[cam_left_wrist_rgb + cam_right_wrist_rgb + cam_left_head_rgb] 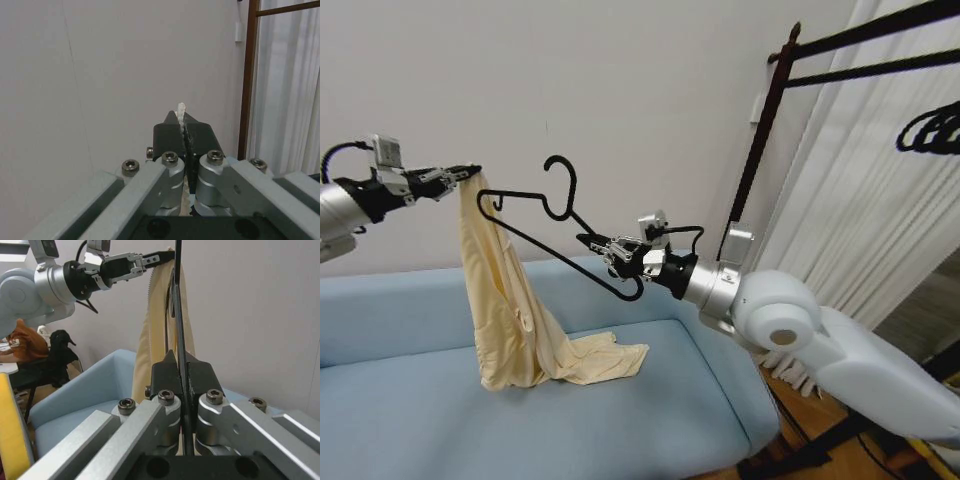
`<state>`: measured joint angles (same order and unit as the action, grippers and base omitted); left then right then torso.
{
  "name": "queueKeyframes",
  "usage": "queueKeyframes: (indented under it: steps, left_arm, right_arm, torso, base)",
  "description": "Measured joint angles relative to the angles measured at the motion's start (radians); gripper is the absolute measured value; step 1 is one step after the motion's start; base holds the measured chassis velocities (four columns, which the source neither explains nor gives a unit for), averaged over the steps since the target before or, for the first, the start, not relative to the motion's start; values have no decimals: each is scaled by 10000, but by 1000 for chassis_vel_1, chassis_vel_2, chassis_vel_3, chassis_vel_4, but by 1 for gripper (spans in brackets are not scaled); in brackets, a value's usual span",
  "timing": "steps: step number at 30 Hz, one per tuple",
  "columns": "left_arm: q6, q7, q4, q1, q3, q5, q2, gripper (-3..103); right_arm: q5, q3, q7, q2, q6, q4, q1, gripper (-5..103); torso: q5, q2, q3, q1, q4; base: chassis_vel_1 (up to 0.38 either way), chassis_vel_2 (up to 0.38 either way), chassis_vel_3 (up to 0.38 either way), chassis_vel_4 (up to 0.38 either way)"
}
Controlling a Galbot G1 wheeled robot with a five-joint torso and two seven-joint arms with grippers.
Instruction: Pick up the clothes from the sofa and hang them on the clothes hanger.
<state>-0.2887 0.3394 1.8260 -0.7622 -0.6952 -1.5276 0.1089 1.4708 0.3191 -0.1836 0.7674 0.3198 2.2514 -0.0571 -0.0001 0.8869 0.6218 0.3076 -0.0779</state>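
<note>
**Garment (505, 310) and clothes hanger (178, 315) held up over sofa (410, 410)**

The left gripper (470, 173) is clamped on the cream garment's top edge. The cloth hangs down, its lower end lying on the light-blue sofa seat. The right gripper (598, 243) is closed on the black clothes hanger's shoulder. The hanger's far end lies against the cloth just below the left gripper.

Cream garment (505, 310) and black hanger (570, 185) aloft over the sofa (670, 400)
Garment hangs from its pinched top, tail pooled mid-seat; hanger tilts, hook up, one shoulder tip touching the cloth's top
</note>
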Motion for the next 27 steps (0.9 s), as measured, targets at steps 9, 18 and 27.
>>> queueKeyframes:
  steps: [9,18,27]
  left_arm:
    - [0,93,163,-71,-240,6,52,1]
    - [0,120,0,-184,-437,-5,12,1]
    - [32,122,15,-156,-412,-11,9,1]
  right_arm:
    - [-511,711,-115,390,-23,-291,113,2]
    - [-663,331,61,-521,180,64,-418,2]
    - [-906,105,108,-861,206,440,-885,2]
  torso:
    - [1,0,-1,0,0]
    - [2,-1,-1,0,-4]
    - [2,0,0,0,2]
  base:
    - [0,0,0,0]
    - [0,0,0,0]
    - [0,0,0,0]
